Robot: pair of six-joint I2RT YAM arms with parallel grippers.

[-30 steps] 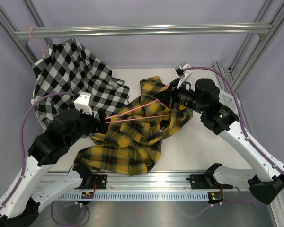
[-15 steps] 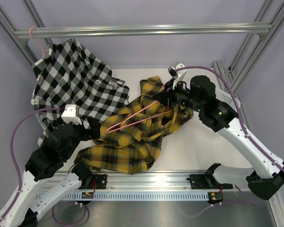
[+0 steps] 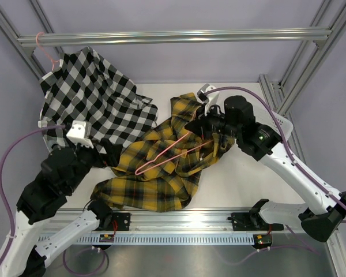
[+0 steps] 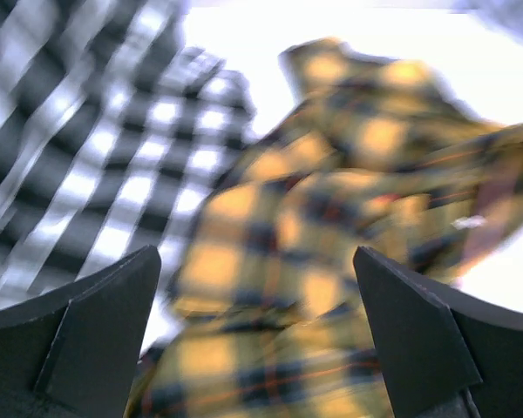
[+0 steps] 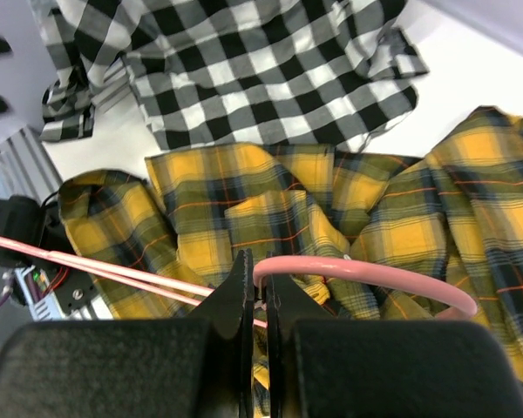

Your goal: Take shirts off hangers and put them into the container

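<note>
Yellow shirt lay crumpled on the table; all places below are taken from it. Right gripper was above the shirt's far right part, fingers pressed together and pinching the hook of the hanger. The hanger's pink triangle ran from that grip toward the near left, its left part outside the cloth. Could not tell whether the wire touched the fabric, or whether its right end was inside the yellow shirt. Left gripper was at the shirt's left edge, fingers spread wide with nothing between them. The left wrist view was blurred, with yellow check beyond the fingertips and black-white check to their left. Black-white shirt was to the far left of the yellow shirt, on the second hanger, whose hook sat over the rail. Its lower hem reached down to the yellow shirt's far left edge and met it there. Basket was to the right of the yellow shirt and mostly hidden behind the right arm. Only a strip of its white perforated side showed, and its contents were not visible.
</note>
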